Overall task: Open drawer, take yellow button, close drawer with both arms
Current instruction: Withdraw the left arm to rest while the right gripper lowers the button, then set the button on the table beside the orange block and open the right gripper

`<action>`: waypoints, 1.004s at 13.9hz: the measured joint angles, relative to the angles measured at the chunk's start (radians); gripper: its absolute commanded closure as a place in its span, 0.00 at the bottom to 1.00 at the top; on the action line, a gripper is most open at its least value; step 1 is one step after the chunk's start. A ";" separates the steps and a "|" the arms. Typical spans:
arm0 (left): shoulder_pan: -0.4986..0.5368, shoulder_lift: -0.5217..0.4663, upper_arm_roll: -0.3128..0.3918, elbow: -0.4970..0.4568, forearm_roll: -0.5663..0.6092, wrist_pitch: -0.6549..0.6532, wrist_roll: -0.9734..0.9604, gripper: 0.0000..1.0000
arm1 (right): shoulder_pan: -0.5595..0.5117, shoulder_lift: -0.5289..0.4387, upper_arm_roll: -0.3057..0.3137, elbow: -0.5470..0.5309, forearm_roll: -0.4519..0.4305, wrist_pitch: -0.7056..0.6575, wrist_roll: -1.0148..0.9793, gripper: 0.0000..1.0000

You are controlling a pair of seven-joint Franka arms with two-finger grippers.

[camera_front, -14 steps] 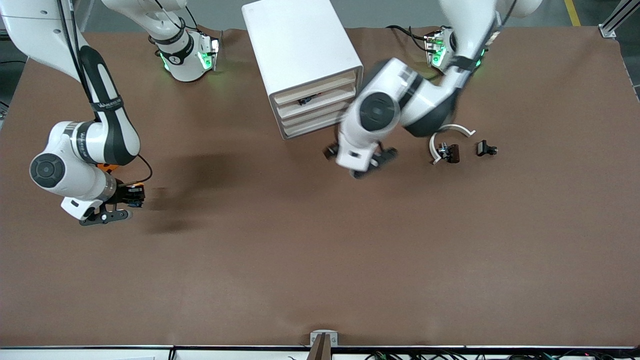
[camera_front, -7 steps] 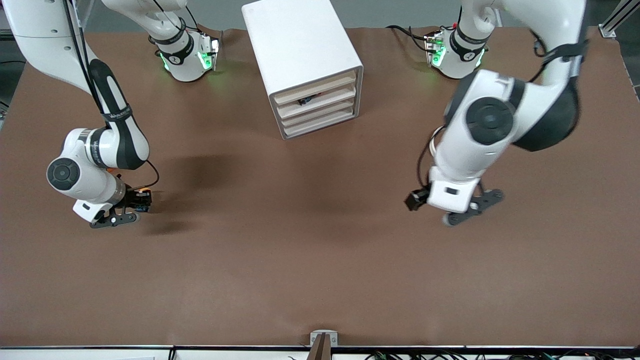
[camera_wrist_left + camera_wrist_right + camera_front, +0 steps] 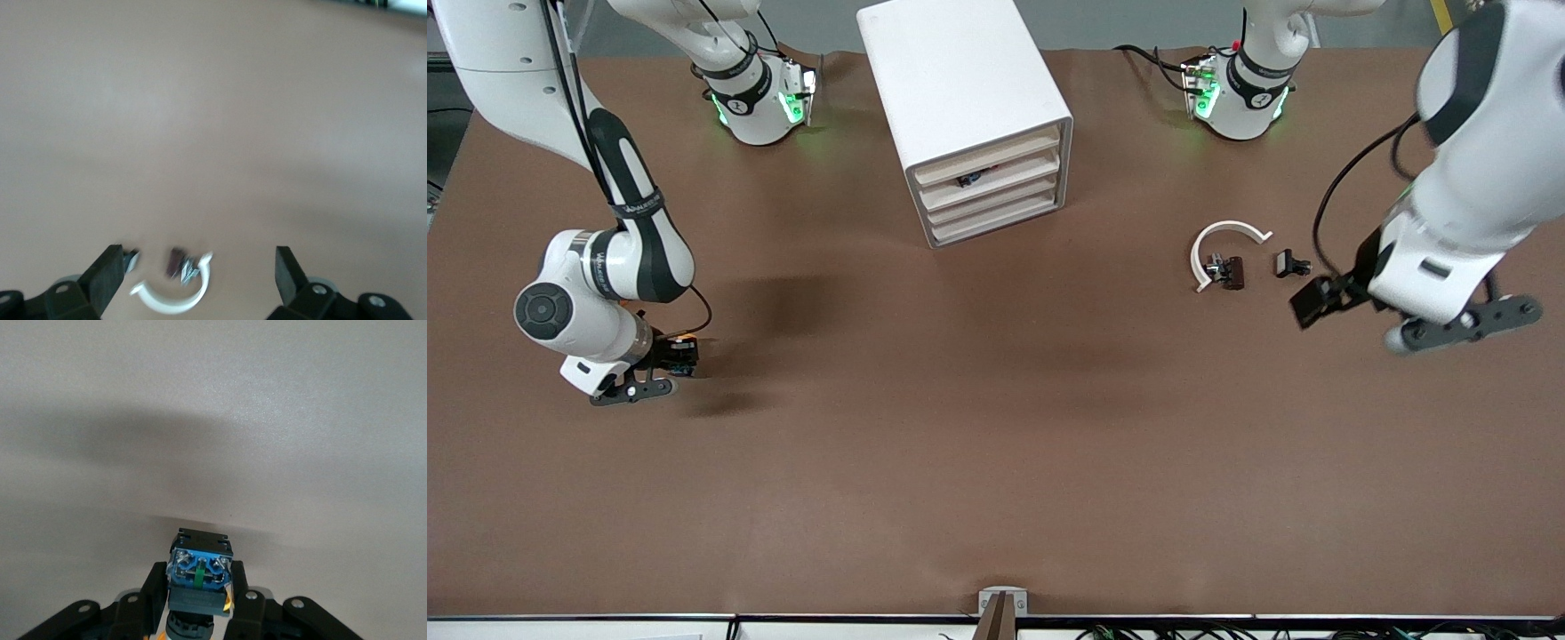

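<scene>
Right gripper (image 3: 199, 590) pinching button (image 3: 199, 568) by black middle, over right-arm table end. Looks light, rigid, smooth plastic; hold body sides. Left gripper (image 3: 199, 275) spread, empty, over clips (image 3: 1232, 271).

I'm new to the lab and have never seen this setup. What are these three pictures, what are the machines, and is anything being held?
Two white robot arms stand at a brown table. The big picture comes from a high camera facing them; the other two come from cameras on each arm's wrist.

The right gripper, toward the right arm's end of the table, is shut on the button: its blue base shows in the right wrist view.

The left gripper is open and holds nothing. It is over the table toward the left arm's end.

On the table stands a white cabinet of four drawers; the drawer at the top looks pushed in. Toward the left arm's end lie a white curved piece and two small dark clips.
</scene>
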 measured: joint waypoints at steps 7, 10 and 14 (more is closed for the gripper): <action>0.136 -0.195 0.001 -0.135 -0.064 -0.108 0.206 0.00 | 0.000 0.013 0.000 0.000 0.000 0.014 0.000 0.61; 0.136 -0.250 -0.004 -0.193 -0.064 -0.107 0.206 0.00 | 0.000 0.016 0.000 0.000 0.000 0.014 0.000 0.55; 0.136 -0.276 -0.006 -0.235 -0.064 -0.098 0.206 0.00 | 0.000 0.018 0.000 0.000 0.000 0.014 0.000 0.00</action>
